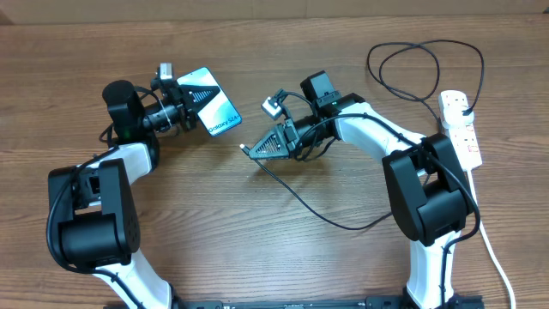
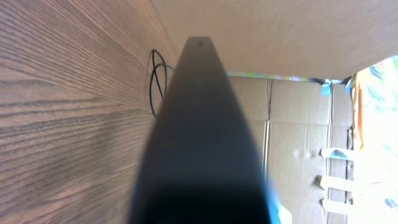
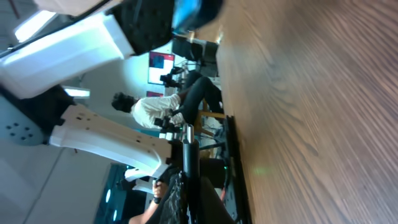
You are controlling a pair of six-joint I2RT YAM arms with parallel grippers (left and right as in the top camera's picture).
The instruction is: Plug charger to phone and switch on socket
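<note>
Evidently mid-plugging: the left gripper (image 1: 190, 105) clamps the slim blue-screened phone (image 1: 214, 103), the right gripper (image 1: 251, 150) pinches the thin black charger cable (image 1: 317, 215), needing alignment next.

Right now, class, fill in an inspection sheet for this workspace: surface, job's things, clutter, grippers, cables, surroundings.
Surface: wooden table, grain visible.
Job's things: phone tilted, screen lit; charger tip apart from it, not yet plugged in; socket on the right side.
Clutter: nothing seen.
Grippers: left gripper shut on the phone; right gripper shut on the charger's connector end.
Cables: charger loops across the table towards the socket; thick white cord runs to the near edge.
Surroundings: cardboard boxes beyond the table.
</note>
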